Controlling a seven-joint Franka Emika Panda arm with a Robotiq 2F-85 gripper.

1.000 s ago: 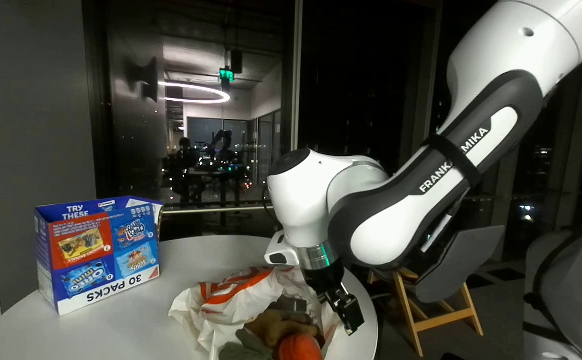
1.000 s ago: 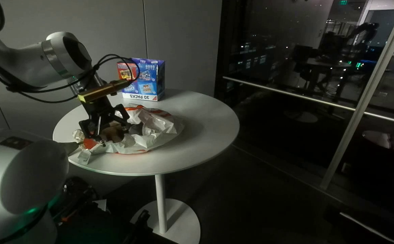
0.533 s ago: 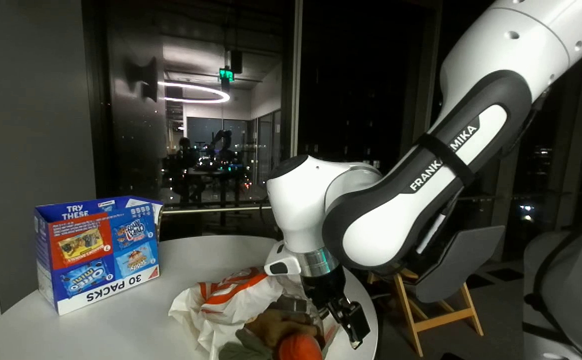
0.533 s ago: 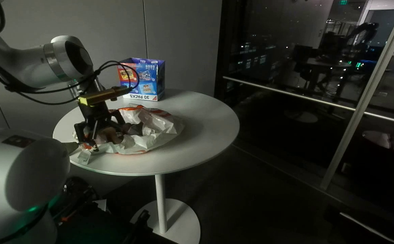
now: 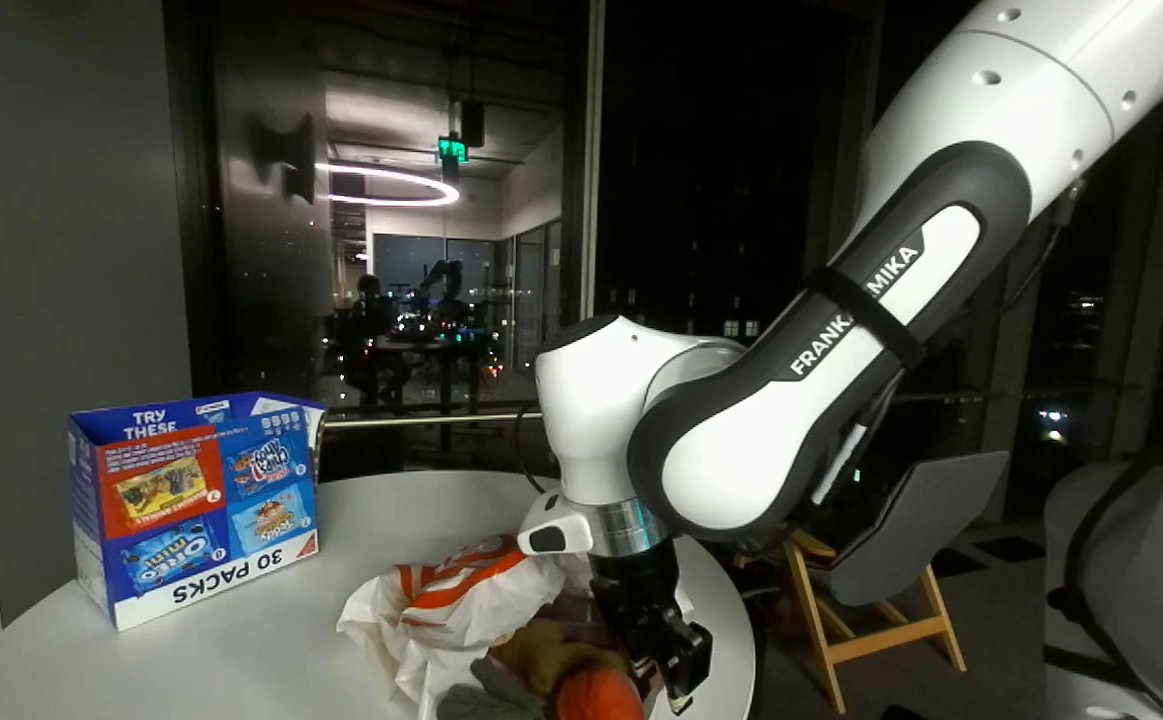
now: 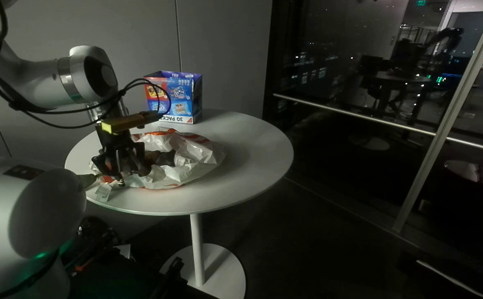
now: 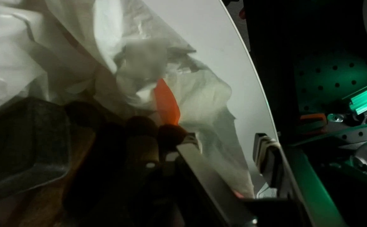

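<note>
While low at the plastic bag [image 5: 441,605], arm [image 5: 791,385] aslant, fingers [image 7: 208,178] apart.

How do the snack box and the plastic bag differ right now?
Shape: the snack box stands stiff and flat-sided; the plastic bag lies crumpled.
Colour: the snack box is mostly blue and red; the plastic bag is white with orange-red print.
Position: the gripper is low at the plastic bag's edge, while the snack box stands away from it.
Both are on the same white table.
</note>
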